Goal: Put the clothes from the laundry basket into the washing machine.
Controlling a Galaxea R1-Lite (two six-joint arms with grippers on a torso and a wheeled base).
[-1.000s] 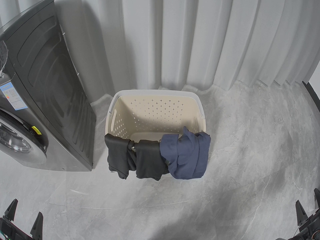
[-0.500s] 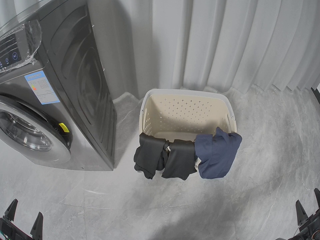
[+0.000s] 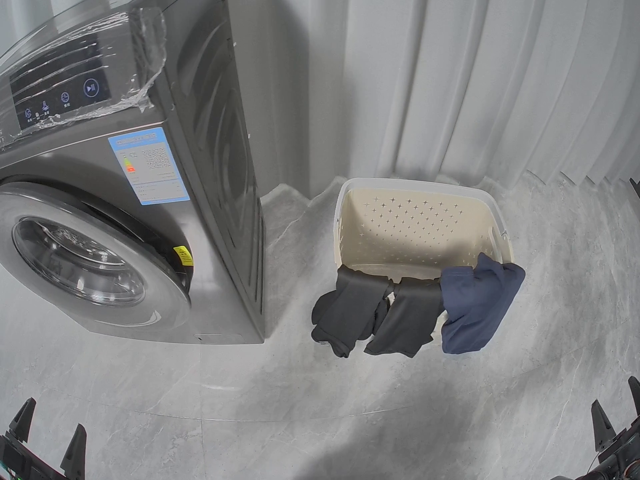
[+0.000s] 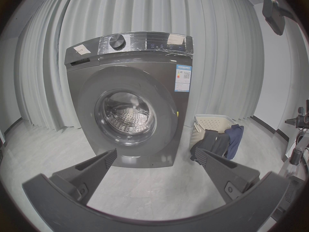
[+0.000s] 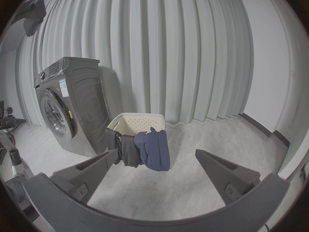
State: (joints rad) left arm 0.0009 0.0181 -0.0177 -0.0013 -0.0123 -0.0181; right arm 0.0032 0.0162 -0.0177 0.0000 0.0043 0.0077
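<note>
A cream laundry basket (image 3: 413,185) stands on the floor to the right of the grey washing machine (image 3: 133,188). Two dark grey garments (image 3: 353,308) (image 3: 408,325) and a navy blue garment (image 3: 477,305) hang over the basket's near rim. The machine's round door (image 3: 80,261) is slightly ajar. My left gripper (image 3: 50,428) is open low at the near left, well short of the machine (image 4: 128,97). My right gripper (image 3: 617,408) is open at the near right, empty, facing the basket (image 5: 136,120) and the blue garment (image 5: 154,150) from a distance.
White pleated curtains (image 3: 433,68) hang behind the basket and machine. The grey marble-look floor (image 3: 333,401) lies bare between the grippers and both. A dark skirting edge (image 5: 257,124) runs along the right wall.
The whole head view has shifted: the camera turned left, so the washing machine fills more of the left and the basket sits further right. Clothes and both grippers look unchanged.
</note>
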